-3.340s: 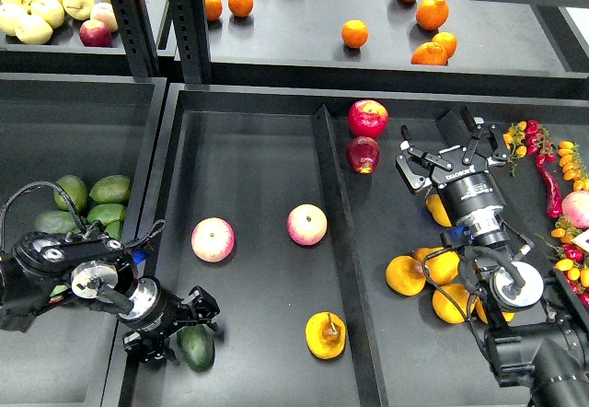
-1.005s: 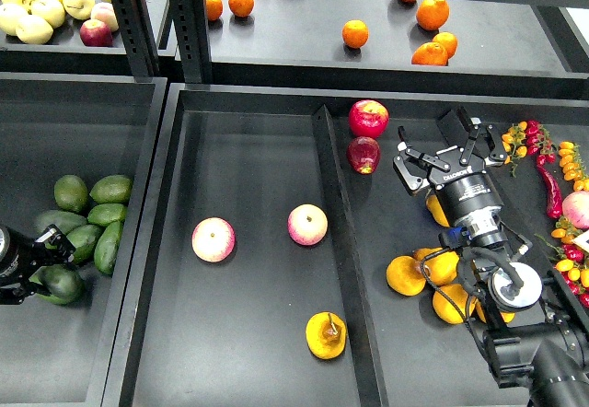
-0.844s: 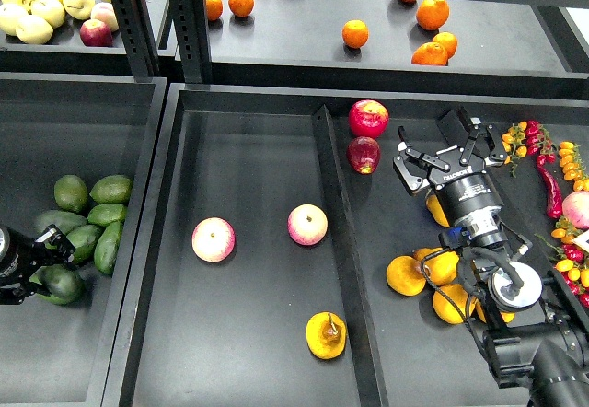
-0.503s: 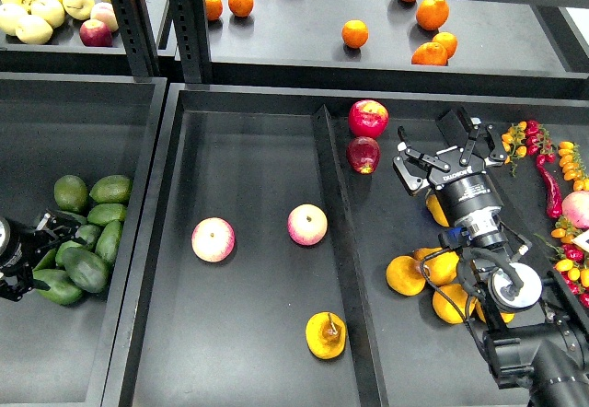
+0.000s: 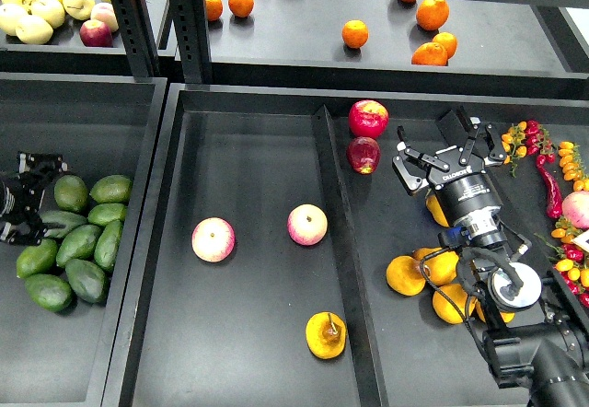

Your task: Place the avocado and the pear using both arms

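— Looking around the centre tray, what is seen near the pear?

— Two pink-and-yellow apples are found mid-frame, well apart from the pear, which lies alone low in the tray, just beside the divider. Two red apples are set right of that divider, near the right hand.

— How is that hand held?

— It is spread wide, nothing between its fingers, above a cluster of orange-yellow pears partly covered by the arm; their number cannot be counted.

— And the avocado?

— It lies lowest in a heap of dark green avocados in the left tray, at the lower left of the frame. Nine are counted; some overlap. Which one was just placed cannot be told for certain.

— The left hand?

— It is seen at the left edge, cut off, beside the heap, touching none; it is open.

— Anything else?

— Six oranges are seen on the upper shelf, with a seventh cut off at the top edge.
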You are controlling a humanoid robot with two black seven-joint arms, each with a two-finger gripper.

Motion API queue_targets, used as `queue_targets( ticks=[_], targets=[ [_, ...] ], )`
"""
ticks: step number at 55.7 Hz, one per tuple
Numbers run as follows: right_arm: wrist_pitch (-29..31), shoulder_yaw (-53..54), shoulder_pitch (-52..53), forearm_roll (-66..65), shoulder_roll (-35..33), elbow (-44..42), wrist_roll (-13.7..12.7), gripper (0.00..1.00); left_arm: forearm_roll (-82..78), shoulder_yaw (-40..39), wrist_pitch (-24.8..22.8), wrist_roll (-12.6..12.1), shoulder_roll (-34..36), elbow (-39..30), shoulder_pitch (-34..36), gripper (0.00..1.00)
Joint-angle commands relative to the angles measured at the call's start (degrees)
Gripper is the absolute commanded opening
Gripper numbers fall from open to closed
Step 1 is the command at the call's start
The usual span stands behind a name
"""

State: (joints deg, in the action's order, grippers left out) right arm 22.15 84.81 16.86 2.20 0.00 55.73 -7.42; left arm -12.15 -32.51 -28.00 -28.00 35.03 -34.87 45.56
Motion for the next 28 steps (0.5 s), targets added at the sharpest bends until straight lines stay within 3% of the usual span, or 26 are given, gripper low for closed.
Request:
queue_targets(
  ticks=[1,16,28],
  targets=[
    [0.2,0.0,-0.1,0.0,0.0,0.0,0.0,1.0,0.5,-9.9,0.0,0.0,-2.0,-0.1,-2.2,1.0],
    [0.4,-0.1,0.2,0.0,0.0,-0.1,0.0,1.0,0.5,-33.8,0.0,0.0,-14.0,-2.5,-7.8,1.0],
    [0.4,-0.1,0.3,0.0,0.0,-0.1,0.0,1.0,0.5,-43.6,0.0,0.0,-20.7,-5.1,-10.6,1.0]
  ],
)
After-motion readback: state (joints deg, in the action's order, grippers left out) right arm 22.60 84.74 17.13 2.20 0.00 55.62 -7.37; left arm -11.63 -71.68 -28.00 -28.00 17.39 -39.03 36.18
